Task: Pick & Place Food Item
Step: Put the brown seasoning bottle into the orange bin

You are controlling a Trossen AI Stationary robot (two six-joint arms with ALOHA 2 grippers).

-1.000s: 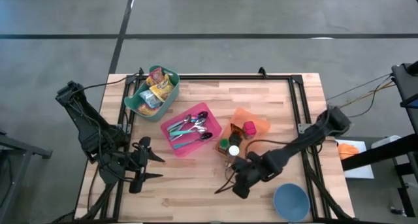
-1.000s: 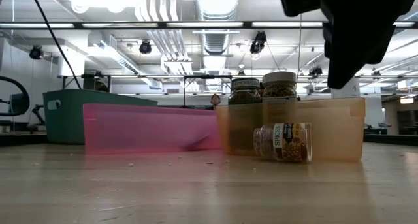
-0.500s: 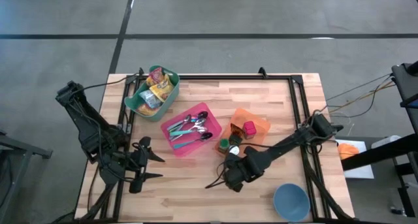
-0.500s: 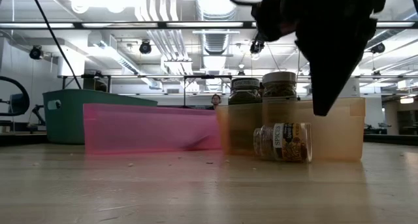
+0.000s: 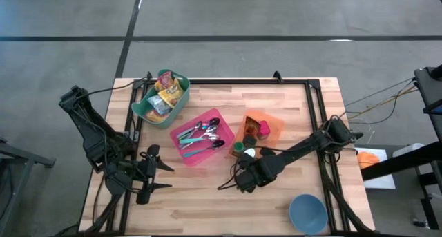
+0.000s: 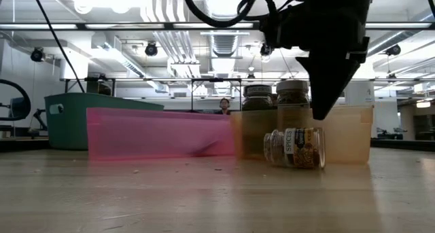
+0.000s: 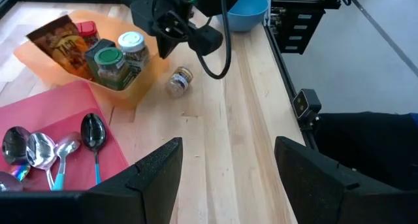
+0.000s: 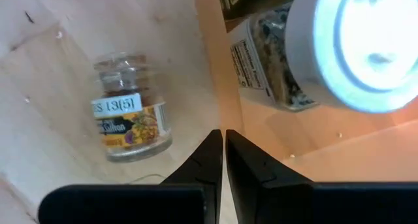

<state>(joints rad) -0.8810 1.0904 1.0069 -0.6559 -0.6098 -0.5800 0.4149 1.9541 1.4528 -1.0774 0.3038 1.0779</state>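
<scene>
1. The table [image 5: 290, 112], pale wood, fills the middle of the high view, with an arm coming in from each side.
2. Left arm is parked at the lower left of the high view. The left gripper [image 5: 153, 173] hangs over bare wood with its fingers [image 7: 154, 178] spread wide and nothing between them.
3. Right arm reaches in from the right edge towards centre. The right gripper [image 6: 318, 111] is poised just above the table with its fingertips [image 8: 210, 149] pressed together, gripping nothing.
4. Green bin [image 5: 143, 110] sits at upper left of the table, stuffed with snack packets [image 5: 166, 92].
5. Pink tray [image 5: 188, 154], just left of centre, holds a bunch of spoons [image 5: 202, 133].
6. Orange bin [image 5: 275, 131] is right of the pink tray, close beside it. In the left wrist view it holds a green-lidded jar [image 7: 108, 64], a white-lidded jar [image 7: 132, 48], a red-lidded jar [image 7: 88, 33] and a brown packet [image 7: 60, 44].
7. Blue bowl [image 5: 307, 213] sits alone at the lower right corner of the table.
8. And there's the spice jar [image 6: 294, 147]! It lies on its side on the wood, just outside the orange bin's wall, label reading "SPICES" in the low view. The pinched tips hover right beside it, over the bin's edge, not touching the jar in the right wrist view.
</scene>
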